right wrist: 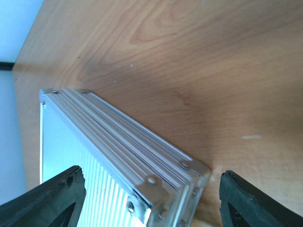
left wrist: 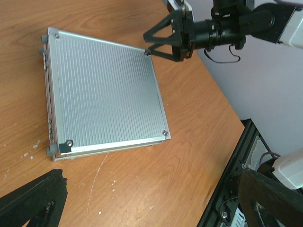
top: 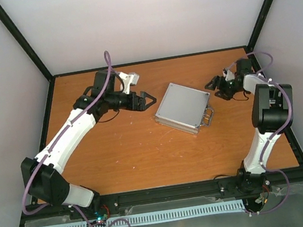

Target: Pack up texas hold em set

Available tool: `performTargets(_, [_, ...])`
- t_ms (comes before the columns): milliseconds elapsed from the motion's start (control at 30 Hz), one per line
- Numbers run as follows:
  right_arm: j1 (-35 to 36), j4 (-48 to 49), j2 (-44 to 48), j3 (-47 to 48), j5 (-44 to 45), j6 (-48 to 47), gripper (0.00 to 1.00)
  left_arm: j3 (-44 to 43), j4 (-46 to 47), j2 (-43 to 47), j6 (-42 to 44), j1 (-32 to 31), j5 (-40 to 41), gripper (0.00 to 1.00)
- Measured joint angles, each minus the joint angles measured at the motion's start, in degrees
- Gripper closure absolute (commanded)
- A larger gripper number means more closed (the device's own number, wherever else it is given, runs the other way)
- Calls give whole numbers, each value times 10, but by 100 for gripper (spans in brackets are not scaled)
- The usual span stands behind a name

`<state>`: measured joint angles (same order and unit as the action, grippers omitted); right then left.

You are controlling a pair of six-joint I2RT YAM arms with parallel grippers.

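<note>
Square ribbed silver metal case lies shut, so packing looks done. Left gripper and right gripper flank the case, jaws spread, empty.

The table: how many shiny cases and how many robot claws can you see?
Silver case: 1
Grippers: 2 (left gripper, right gripper)
Total: 3

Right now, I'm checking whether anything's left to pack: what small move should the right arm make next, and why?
Probably lift the right gripper clear of the silver case. The case lies shut, no chips or cards show on the table, and both it and the left gripper stand open, holding nothing.
</note>
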<state>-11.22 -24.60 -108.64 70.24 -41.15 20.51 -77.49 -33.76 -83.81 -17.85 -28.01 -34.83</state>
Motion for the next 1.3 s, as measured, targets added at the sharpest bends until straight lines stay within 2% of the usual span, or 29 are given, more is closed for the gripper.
performTargets(367, [12,-43,-54,62,-83,-106,24,47,6,28,-5,0,4,0])
performTargets(667, [47,-52,-74,59,-85,-156,27,63,8,51,-7,0,9,0])
performTargets(967, [152,-42,-33,-7,-78,-155,28,84,6,61,-3,0,19,0])
performTargets(1167, [197,-46,11,-46,-60,-136,19,81,-9,52,33,0,49,0])
performTargets(1300, [198,-60,73,-58,-18,-125,17,54,-22,4,66,0,75,0])
